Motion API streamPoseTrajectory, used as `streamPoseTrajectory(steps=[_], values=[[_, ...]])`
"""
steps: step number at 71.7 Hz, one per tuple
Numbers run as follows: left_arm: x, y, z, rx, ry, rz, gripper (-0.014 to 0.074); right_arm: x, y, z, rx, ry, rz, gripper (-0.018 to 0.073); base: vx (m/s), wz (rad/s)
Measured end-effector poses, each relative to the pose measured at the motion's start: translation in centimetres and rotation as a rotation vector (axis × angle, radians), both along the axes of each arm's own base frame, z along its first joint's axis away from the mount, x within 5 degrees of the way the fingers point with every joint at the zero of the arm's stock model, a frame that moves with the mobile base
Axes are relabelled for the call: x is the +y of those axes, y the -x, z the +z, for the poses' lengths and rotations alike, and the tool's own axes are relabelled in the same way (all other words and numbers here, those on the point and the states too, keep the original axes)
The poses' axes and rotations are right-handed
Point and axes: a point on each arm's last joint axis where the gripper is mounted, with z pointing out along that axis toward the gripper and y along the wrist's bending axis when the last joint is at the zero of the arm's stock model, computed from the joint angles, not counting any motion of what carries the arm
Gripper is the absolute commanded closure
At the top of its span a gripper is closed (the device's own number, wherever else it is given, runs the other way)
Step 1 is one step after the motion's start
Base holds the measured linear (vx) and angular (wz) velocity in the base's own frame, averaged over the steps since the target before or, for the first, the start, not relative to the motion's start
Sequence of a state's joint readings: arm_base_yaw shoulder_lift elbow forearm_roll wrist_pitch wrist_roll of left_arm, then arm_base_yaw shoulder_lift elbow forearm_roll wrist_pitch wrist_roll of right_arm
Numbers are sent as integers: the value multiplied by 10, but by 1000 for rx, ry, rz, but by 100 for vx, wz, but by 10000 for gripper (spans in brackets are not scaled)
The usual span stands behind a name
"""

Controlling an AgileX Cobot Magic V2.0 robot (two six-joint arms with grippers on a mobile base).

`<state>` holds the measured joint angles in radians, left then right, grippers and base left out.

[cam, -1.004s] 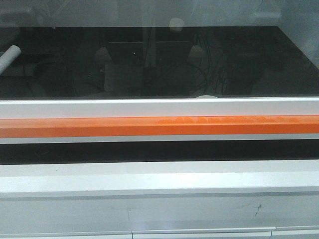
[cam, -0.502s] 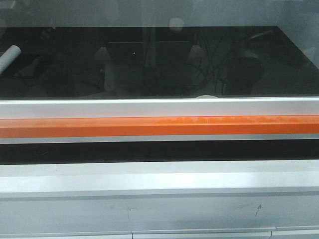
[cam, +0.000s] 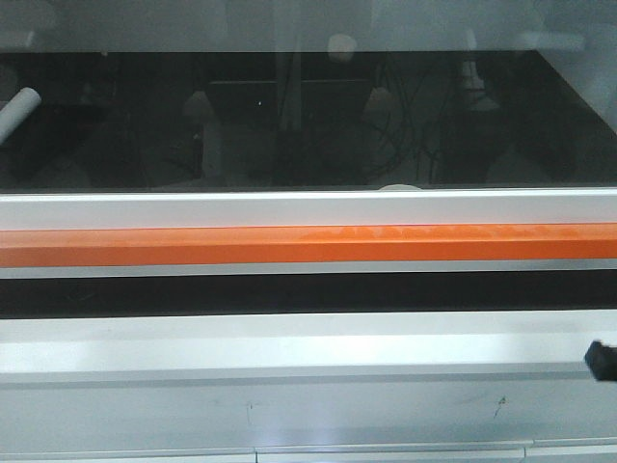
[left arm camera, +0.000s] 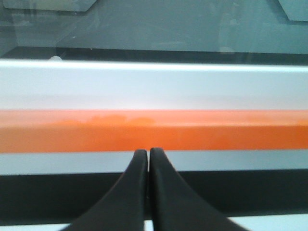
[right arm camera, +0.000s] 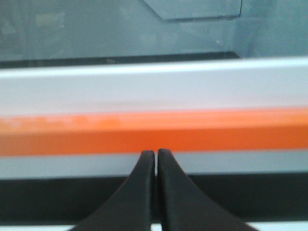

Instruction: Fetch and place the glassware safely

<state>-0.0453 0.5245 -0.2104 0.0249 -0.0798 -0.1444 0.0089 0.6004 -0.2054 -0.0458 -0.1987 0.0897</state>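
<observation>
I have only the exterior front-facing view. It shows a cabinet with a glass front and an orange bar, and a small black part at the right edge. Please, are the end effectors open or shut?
Observer: The left end effector is shut and holds nothing.
Operator: And the right one?
Observer: The right end effector is shut too, and empty.
Operator: Where do they point?
Observer: In each wrist view the tips appear just under the long orange horizontal bar, facing it.
</observation>
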Motion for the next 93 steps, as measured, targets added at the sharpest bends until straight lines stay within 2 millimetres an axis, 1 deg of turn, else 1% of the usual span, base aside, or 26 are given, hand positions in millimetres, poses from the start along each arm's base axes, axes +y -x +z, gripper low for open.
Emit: streamPoseTrajectory(steps=[8, 20, 36, 48, 93], values=[[0, -2, -13, 7, 28, 2, 603, 2, 2, -12, -20, -3, 21, 560, 0, 0], [-1, -9, -24, 31, 43, 3, 603, 8, -6, -19, 5, 23, 65, 560, 0, 0], [-2, -21, -29, 37, 36, -3, 603, 9, -20, -27, 27, 23, 69, 560, 0, 0], [-2, -27, -31, 35, 37, -5, 603, 10, -26, -30, 27, 7, 67, 560, 0, 0], [-3, -40, -33, -24, -4, -18, 603, 11, -46, -40, -19, -13, 62, 560, 0, 0]])
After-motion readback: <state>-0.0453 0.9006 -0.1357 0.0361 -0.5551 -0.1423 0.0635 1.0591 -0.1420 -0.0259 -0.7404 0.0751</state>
